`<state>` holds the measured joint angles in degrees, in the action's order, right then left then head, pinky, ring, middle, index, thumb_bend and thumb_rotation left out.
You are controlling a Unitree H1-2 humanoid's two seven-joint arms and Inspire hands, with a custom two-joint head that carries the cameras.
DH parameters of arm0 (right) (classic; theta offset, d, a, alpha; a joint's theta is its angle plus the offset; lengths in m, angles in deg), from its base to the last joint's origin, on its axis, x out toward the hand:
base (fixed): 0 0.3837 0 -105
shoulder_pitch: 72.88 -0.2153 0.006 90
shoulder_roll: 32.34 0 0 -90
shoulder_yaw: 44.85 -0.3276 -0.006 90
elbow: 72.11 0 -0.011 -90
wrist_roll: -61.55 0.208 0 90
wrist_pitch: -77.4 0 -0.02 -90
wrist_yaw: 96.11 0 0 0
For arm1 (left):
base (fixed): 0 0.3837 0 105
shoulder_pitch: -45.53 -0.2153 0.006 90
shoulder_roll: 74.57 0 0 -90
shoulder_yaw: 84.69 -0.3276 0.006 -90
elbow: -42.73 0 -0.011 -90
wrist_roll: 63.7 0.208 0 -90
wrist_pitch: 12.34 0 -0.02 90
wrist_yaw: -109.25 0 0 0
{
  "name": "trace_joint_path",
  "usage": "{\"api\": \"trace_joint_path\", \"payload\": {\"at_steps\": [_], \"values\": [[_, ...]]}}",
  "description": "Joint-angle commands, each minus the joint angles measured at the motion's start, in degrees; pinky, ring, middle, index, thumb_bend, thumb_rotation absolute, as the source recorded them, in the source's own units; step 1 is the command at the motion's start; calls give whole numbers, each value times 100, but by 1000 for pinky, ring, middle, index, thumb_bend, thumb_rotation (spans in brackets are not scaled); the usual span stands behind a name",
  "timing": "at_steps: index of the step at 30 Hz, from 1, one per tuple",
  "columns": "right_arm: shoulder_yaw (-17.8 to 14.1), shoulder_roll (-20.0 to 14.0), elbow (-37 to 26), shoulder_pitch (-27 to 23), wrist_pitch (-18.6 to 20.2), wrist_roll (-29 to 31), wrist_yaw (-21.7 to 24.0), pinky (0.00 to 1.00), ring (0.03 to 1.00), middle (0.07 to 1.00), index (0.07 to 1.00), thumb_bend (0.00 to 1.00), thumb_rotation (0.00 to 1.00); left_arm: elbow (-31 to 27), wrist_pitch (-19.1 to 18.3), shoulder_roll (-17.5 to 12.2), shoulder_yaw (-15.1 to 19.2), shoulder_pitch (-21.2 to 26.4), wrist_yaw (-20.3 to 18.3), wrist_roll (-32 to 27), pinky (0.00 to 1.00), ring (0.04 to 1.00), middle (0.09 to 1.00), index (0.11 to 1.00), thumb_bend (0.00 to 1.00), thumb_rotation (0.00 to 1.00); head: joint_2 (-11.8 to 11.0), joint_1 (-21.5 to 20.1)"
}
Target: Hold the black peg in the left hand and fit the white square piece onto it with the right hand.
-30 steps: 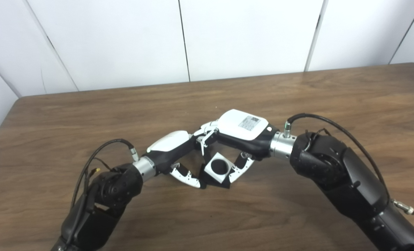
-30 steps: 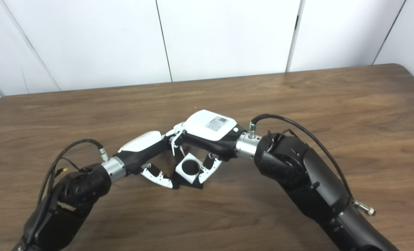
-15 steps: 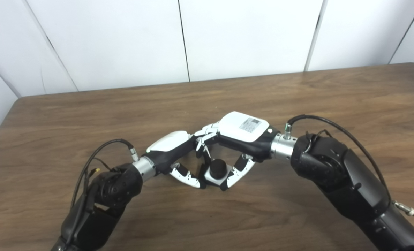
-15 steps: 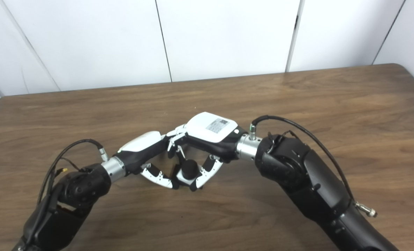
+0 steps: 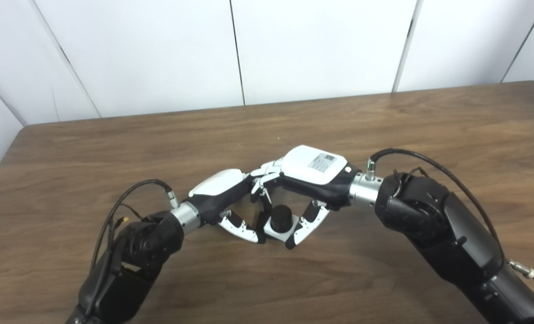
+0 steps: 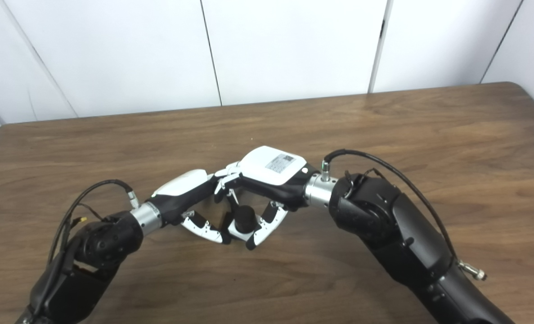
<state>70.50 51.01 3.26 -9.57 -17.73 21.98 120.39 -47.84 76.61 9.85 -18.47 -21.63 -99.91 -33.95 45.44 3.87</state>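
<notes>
The black peg (image 5: 281,215) stands upright just above the table, in the middle between my two hands. Its round top pokes up through the hole of the white square piece (image 5: 277,232), which sits low around it. My left hand (image 5: 222,191) comes in from the left and is shut on the peg's lower part, thumb in front. My right hand (image 5: 314,168) reaches in from the right and is open around the white square piece, thumb on its near right edge and fingers (image 5: 264,173) behind. The peg's base is hidden by the piece and the fingers.
The brown wooden table (image 5: 383,117) spreads out on all sides of the hands. White wall panels (image 5: 316,45) stand behind its far edge. Both black forearms lie low over the near part of the table, with cables looping off the wrists.
The right hand has lowered the white square piece down over the peg, whose top now sticks out through the hole. The left hand has stayed in place.
</notes>
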Motion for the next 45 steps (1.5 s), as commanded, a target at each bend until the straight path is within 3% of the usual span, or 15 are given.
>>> {"api": "trace_joint_path", "payload": {"at_steps": [1, 8, 19, 31, 37, 45], "values": [[-1, -159, -1, -85, 226, -156, 265, 830, 887, 873, 737, 839, 351, -159, 127, -20, -82, 57, 8, 90, 990, 987, 924, 493, 520, 77, 1, -4], [-151, -172, -36, -155, 263, -87, 264, 836, 892, 878, 742, 816, 354, -107, 172, -29, -92, 63, 34, 109, 983, 983, 926, 493, 520, 77, -33, -63], [-620, -169, -36, -241, 424, 228, 63, 747, 857, 857, 724, 800, 327, -128, 149, -41, -55, 41, 13, 65, 988, 985, 925, 493, 520, 76, -40, -96], [-1277, -164, -90, -32, 1100, 881, -9, 718, 841, 864, 723, 819, 280, -210, 62, -71, -50, -50, -21, 96, 987, 986, 922, 492, 521, 74, -35, -136], [-1695, -52, 16, 297, 1226, 1325, -426, 632, 791, 827, 719, 820, 223, -187, 96, -89, -37, -74, 13, 100, 978, 985, 923, 493, 521, 74, -45, -161], [-2005, 249, 22, 905, 1267, 1390, -1261, 692, 786, 803, 728, 771, 182, -193, 91, -114, 0, -129, 1, 51, 973, 992, 926, 493, 521, 73, -51, -270]]}}
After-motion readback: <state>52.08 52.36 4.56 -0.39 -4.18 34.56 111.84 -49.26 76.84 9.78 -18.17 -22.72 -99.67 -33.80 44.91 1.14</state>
